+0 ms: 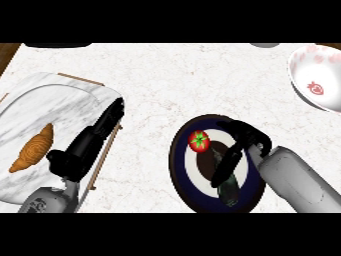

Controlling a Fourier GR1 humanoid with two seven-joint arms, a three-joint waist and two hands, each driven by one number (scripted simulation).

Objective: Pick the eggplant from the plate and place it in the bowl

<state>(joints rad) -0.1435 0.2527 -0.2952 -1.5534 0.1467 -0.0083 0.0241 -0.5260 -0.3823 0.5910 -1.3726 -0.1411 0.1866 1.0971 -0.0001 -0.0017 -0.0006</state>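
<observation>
No legible writing; right hand point(236, 150) over eggplant point(228, 186) on plate point(179, 165).

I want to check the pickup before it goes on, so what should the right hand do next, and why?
Probably close the fingers round the dark eggplant and lift it straight up. The black right hand sits over it on the dark blue round plate, beside the red tomato, and the white strawberry-patterned bowl waits far right.
</observation>
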